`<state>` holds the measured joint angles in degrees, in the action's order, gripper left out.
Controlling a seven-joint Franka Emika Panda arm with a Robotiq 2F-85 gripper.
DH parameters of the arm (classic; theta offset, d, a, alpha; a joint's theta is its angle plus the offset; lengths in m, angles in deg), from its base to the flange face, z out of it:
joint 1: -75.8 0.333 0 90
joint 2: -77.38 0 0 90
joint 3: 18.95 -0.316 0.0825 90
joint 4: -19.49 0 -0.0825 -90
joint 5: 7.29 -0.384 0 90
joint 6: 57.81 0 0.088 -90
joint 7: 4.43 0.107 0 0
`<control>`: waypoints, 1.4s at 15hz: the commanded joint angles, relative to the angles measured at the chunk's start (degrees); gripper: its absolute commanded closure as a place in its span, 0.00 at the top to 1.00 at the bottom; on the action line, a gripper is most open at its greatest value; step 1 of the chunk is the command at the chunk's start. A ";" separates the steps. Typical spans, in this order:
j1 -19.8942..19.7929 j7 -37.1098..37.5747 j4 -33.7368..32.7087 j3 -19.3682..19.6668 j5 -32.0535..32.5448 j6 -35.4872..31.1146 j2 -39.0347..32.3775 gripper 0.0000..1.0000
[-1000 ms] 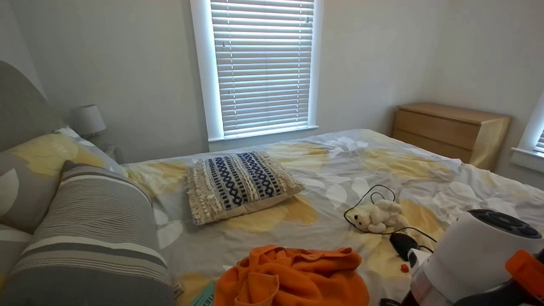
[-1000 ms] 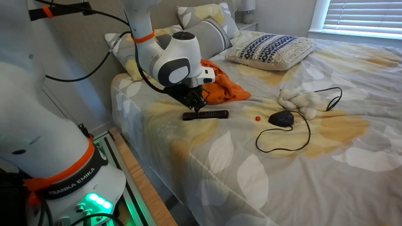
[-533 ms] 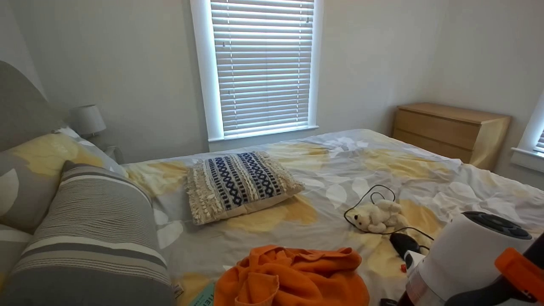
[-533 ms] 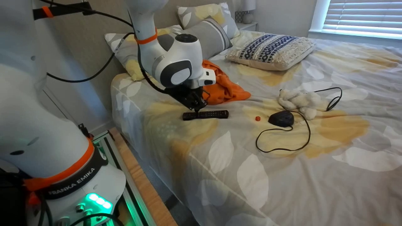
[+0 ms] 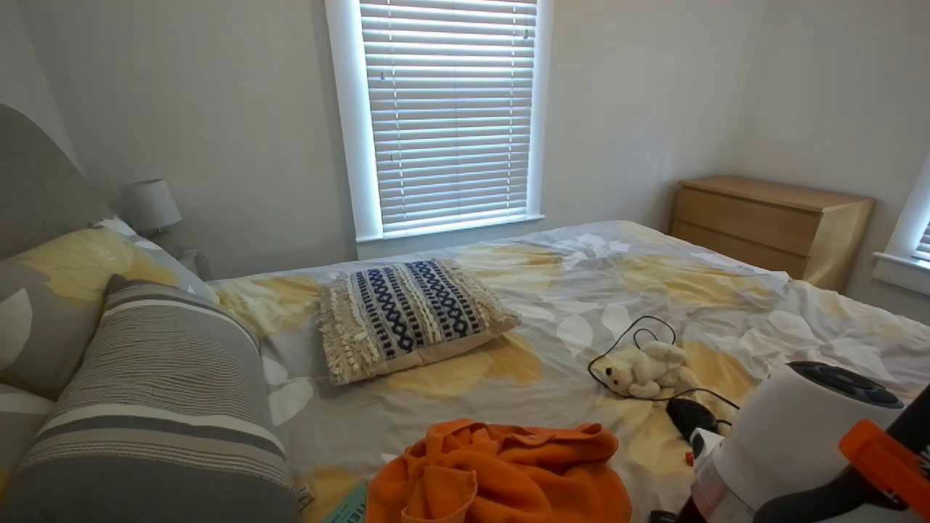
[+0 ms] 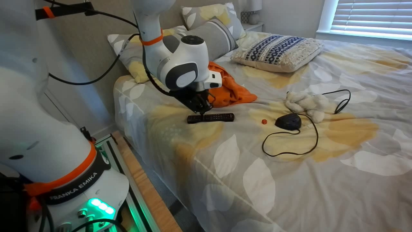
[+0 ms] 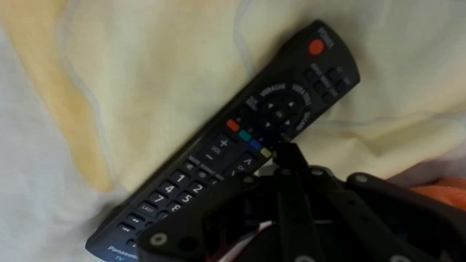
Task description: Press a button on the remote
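A black Panasonic TV remote [image 6: 219,117] lies flat, buttons up, on the bed near its edge in an exterior view. The wrist view shows the remote [image 7: 216,150] slanting, with a red power button [image 7: 316,47] at its upper end and a row of coloured buttons across its middle. My gripper [image 6: 202,113] points down at the remote. In the wrist view my gripper [image 7: 290,154] is shut, its fingertips together and nothing seen between them. The tips overlap the remote's side near the yellow button [image 7: 265,152] and the arrow ring. I cannot tell whether they touch it.
An orange cloth [image 6: 230,88] lies behind the gripper. A small red object [image 6: 264,121], a black mouse [image 6: 288,122] with a looped cable and a white plush toy [image 6: 305,103] lie farther along the bed. A patterned pillow [image 6: 278,53] lies behind them.
The arm's wrist and upper links have shifted slightly right and down in one exterior view and slightly left in another. The fingertips stay at the remote, which has not visibly moved.
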<state>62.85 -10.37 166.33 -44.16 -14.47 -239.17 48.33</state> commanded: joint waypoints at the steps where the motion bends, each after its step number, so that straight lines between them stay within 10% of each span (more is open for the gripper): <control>1: -1.53 1.76 -0.65 -1.24 1.18 -1.05 -1.90 0.00; 21: 7.51 3.28 -2.05 8.05 2.69 0.23 -6.59 0.00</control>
<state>67.95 -8.18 164.52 -39.84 -13.46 -239.18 45.15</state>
